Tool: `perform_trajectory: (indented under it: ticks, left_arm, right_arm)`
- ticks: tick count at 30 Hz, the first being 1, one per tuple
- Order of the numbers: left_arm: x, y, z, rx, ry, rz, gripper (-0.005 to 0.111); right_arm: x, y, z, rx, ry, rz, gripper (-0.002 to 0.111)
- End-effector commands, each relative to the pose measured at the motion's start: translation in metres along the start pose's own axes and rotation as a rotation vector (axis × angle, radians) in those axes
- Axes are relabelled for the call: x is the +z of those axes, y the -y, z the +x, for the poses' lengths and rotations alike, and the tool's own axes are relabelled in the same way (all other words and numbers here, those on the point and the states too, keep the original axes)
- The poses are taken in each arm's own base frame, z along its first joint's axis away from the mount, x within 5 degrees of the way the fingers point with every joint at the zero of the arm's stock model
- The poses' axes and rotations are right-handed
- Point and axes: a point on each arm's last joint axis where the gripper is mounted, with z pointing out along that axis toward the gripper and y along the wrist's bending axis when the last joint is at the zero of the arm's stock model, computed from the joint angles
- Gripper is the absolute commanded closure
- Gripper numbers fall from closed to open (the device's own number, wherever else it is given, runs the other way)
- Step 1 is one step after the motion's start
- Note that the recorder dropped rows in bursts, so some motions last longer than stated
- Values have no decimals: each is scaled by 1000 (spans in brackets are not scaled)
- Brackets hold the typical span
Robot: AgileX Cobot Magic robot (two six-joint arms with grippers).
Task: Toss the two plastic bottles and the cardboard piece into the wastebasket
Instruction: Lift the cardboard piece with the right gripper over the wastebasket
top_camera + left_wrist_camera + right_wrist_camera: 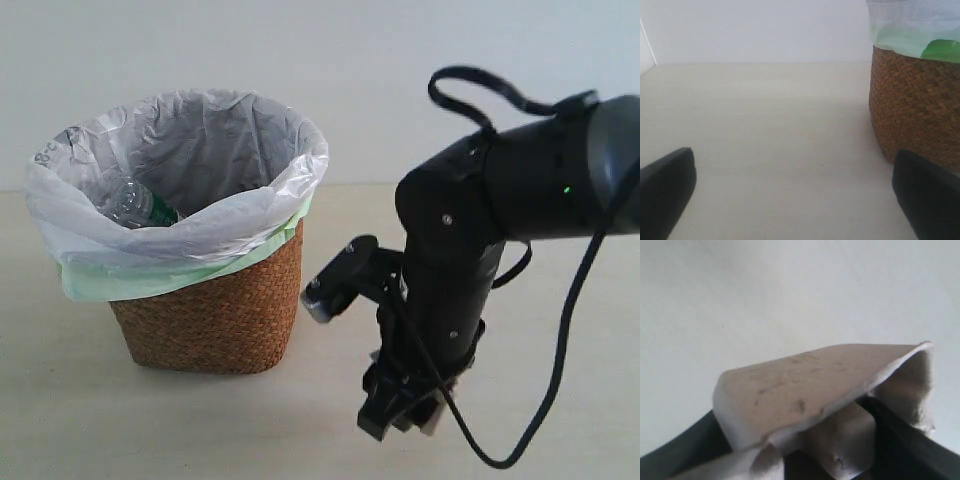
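Basket [215, 320] of brown wicker stands on a pale table [60, 400], at the left of the exterior view. It's lined w/ a whitish bag [200, 140] over a pale green liner [150, 280] that folds down outside the rim. Inside, against the near-left side of the bag, lies a clear bottle [132, 203] w/ a bit of green label showing; its cap is hidden.

Right of the basket & apart from it, the black R arm [500, 190] bends down toward the table. R gripper [400, 408] points downward, low over the tabletop. Its wrist cam shows the cardboard [810, 385] up close: beige, rough, a flat speckled face on top & moulded lumps beneath. It's clamped btwn the dark fingers [685, 450], which press in from both sides, jaws narrowed to the piece's width. From the exterior view only a pale corner pokes out under the gripper; can't tell if it touches the table.

L gripper [795, 200] shows only in its own wrist cam. Its two dark tips are spread wide, holding nothing, well above bare table. The basket's wicker wall is just beside one tip.
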Motion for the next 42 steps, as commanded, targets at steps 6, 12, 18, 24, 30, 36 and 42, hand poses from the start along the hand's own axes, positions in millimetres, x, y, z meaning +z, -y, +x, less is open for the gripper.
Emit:
perform_trajectory:
  ticks: [6,12,18,24,30,36,42]
  left_arm:
    - [-1,0,-2,-9,15,7,-1]
    - [-1,0,-2,-9,15,7,-1]
    - [-1,0,-2,-9,15,7,-1]
    - [-1,0,-2,-9,15,7,-1]
    - [-1,0,-2,-9,15,7,-1]
    - [-1,0,-2,-9,15,7,-1]
    - [-1,0,-2,-9,15,7,-1]
  right_arm:
    - [-89,27,1,31,243,291,108]
    - [-149,62,7,254,348,699,108]
    - [-182,76,8,373,386,863,108]
    - [-174,66,4,452,425,691,108]
    - [-172,31,-26,384,642,193,108]
    - [-232,2,-53,311,994,-235,108]
    - [-244,-7,-56,261,1067,-356,108]
